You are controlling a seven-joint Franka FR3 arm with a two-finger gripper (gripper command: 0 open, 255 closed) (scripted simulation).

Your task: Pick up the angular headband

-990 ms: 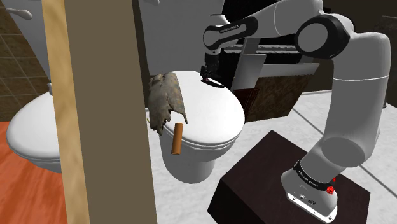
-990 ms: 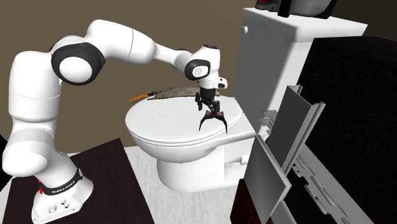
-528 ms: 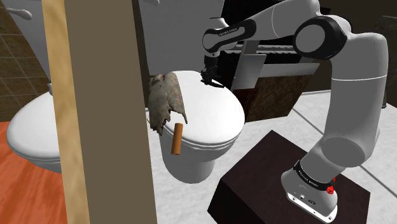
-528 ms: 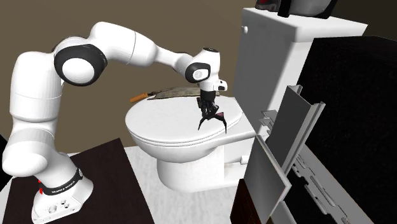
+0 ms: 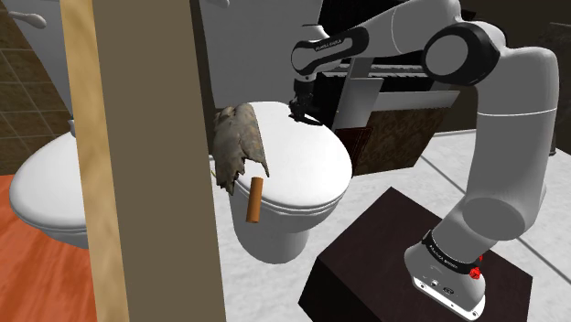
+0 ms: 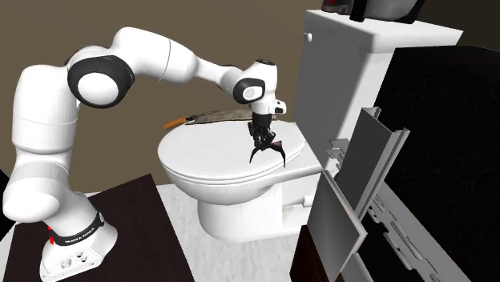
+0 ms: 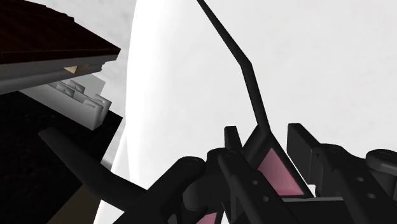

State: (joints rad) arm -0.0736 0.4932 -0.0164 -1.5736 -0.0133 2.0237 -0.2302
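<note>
Pincer (image 6: 261, 143) has clamped headband (image 6: 278, 147) near toilet lid (image 6: 207, 154)'s edge.

A brown post (image 5: 146, 155) hides part of the ragged knife blade; the wrist view's edge cuts off the headband (image 7: 254, 95)

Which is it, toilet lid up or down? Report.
Down. The white lid lies flat over the bowl, and the headband in the gripper hangs over it.
</note>
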